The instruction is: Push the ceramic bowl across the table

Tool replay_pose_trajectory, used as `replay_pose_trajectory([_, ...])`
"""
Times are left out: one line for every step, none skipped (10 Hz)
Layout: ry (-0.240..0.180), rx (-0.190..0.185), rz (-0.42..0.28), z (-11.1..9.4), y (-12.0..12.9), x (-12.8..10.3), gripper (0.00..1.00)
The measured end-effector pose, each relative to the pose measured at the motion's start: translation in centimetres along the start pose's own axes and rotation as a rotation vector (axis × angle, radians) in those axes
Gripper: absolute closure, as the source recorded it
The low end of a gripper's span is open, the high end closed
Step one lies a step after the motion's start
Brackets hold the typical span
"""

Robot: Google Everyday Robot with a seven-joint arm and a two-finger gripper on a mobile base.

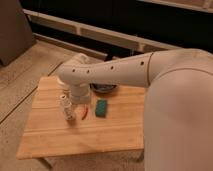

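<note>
Gripper (69, 115) well above table (50, 136), beside sponge (101, 107)

No text, label, brand, number or sign can be read. Nothing legible on the table (117, 132), the ceramic bowl (105, 89) at its far edge, the green sponge (101, 107), or the white arm (117, 72). The dark wall on the far side is blank too. The gripper (69, 113) is well above the left-middle of the table, just left of the green sponge, and carries no marking.
</note>
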State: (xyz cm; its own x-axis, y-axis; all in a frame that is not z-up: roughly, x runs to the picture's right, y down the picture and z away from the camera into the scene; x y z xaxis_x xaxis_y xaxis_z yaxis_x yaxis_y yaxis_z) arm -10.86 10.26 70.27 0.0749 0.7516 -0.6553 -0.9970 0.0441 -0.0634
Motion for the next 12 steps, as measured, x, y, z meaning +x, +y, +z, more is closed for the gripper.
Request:
replay_pose_trajectory([0.0, 0.0, 0.0, 0.0, 0.0, 0.0, 0.35])
replay_pose_trajectory([0.0, 0.0, 0.0, 0.0, 0.0, 0.0, 0.35])
replay_pose_trajectory([0.0, 0.0, 0.0, 0.0, 0.0, 0.0, 0.35])
replay_pose_trajectory([-0.001, 0.0, 0.0, 0.0, 0.0, 0.0, 0.35])
replay_pose_trajectory([-0.005, 0.0, -0.001, -0.1, 0.0, -0.1, 0.35])
replay_pose_trajectory([-0.017, 0.0, 0.005, -0.2, -0.1, -0.3, 0.35])
replay_pose_trajectory([-0.075, -0.004, 0.032, -0.8, -0.2, -1.3, 0.35])
replay_pose_trajectory([-0.127, -0.009, 0.062, -1.4, -0.7, -2.2, 0.35])
replay_pose_trajectory([-0.183, -0.019, 0.106, -2.0, -1.7, -3.0, 0.35])
replay_pose_trajectory([-0.234, -0.033, 0.162, -2.7, -2.8, -3.5, 0.35])
replay_pose_trajectory([-0.27, -0.047, 0.217, -3.2, -3.9, -3.7, 0.35])
replay_pose_trajectory([-0.288, -0.055, 0.245, -3.5, -4.5, -3.8, 0.35])
